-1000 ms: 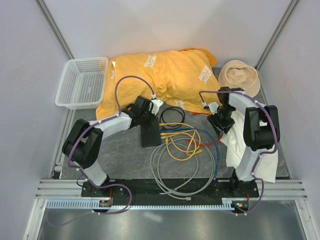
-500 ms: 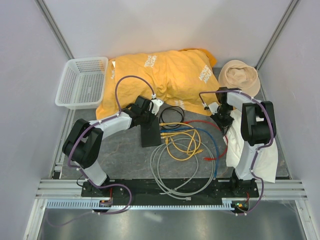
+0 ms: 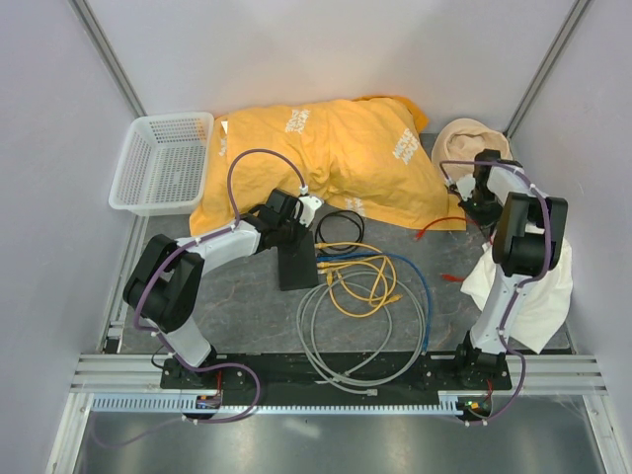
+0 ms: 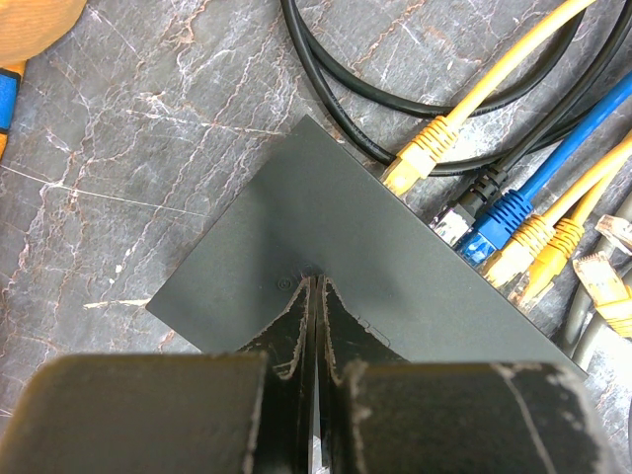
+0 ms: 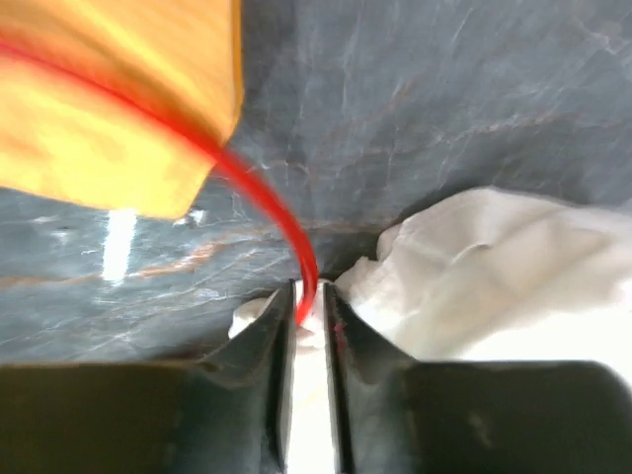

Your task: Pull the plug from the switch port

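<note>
Left arm (image 3: 212, 247) bent, elbow out left, reaching inward; left claw (image 4: 312, 288) pointing down, fingers (image 4: 286, 331) pressed together. Right arm (image 3: 523, 242) stretched to far right rear; right claw (image 5: 308, 296) nearly closed, pinching red cable (image 5: 267, 202).

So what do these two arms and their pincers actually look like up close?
The left arm and right arm are alike: white curved shells between chunky black joints, with a purple cable looping along each. The left pincer and right pincer each have two flat black fingers; the left one's edges look scuffed pale.
</note>
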